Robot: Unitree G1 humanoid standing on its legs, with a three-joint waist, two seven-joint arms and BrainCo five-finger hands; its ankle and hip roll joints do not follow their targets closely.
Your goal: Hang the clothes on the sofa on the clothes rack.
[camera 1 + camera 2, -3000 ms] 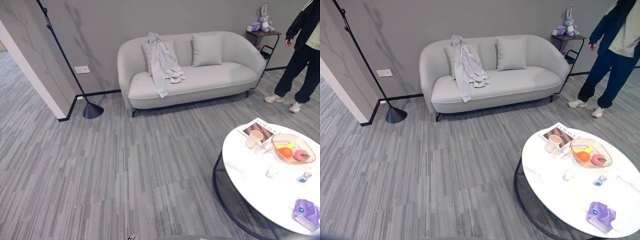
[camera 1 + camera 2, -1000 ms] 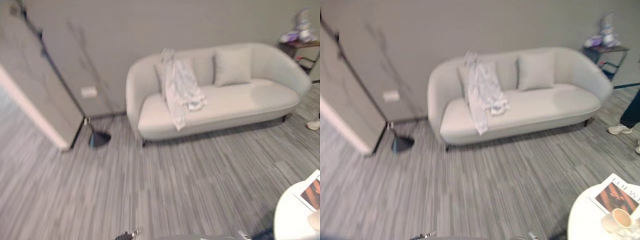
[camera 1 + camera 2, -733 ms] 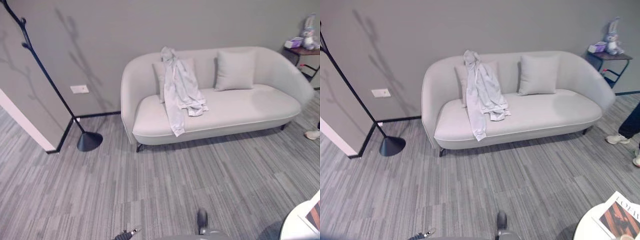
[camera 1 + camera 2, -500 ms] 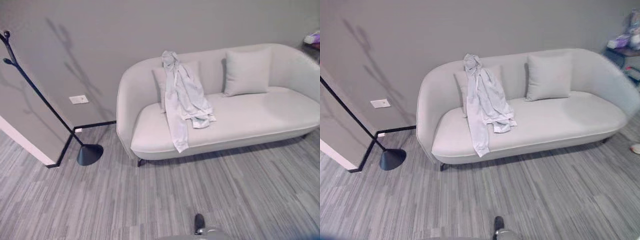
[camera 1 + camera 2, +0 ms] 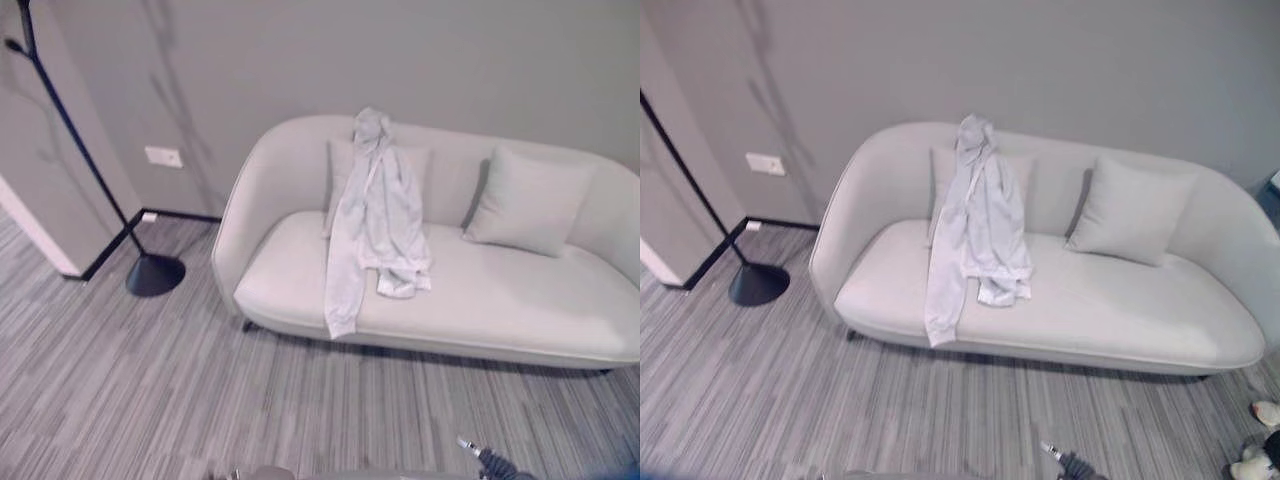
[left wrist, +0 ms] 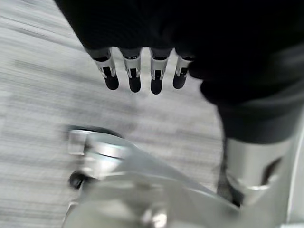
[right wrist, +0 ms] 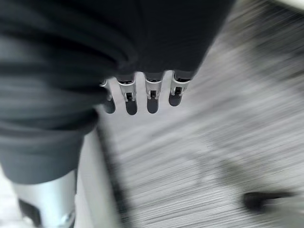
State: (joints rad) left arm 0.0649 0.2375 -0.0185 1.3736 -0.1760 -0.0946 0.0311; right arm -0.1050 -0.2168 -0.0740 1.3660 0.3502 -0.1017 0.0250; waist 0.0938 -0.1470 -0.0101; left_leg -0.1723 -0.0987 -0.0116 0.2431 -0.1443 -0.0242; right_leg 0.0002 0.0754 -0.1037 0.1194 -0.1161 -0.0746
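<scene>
A pale grey hoodie (image 5: 380,215) hangs over the backrest of a light grey sofa (image 5: 500,300), and one of its sleeves trails over the seat's front edge. The clothes rack (image 5: 155,275), a thin black pole on a round base, stands on the floor to the sofa's left, by the wall. In the left wrist view my left hand (image 6: 133,76) hangs over the carpet, fingers straight and holding nothing. My right hand (image 7: 147,97) hangs the same way in its own wrist view, also open and free.
A cushion (image 5: 525,200) leans on the sofa's right half, and another (image 5: 340,175) sits partly behind the hoodie. A white wall corner (image 5: 40,230) juts out left of the rack. A person's shoe (image 5: 1268,412) shows at the far right. Striped grey carpet lies before the sofa.
The whole picture has shifted: the camera has come closer to the sofa, which now looks larger and turned. The hoodie and the rack lie as before.
</scene>
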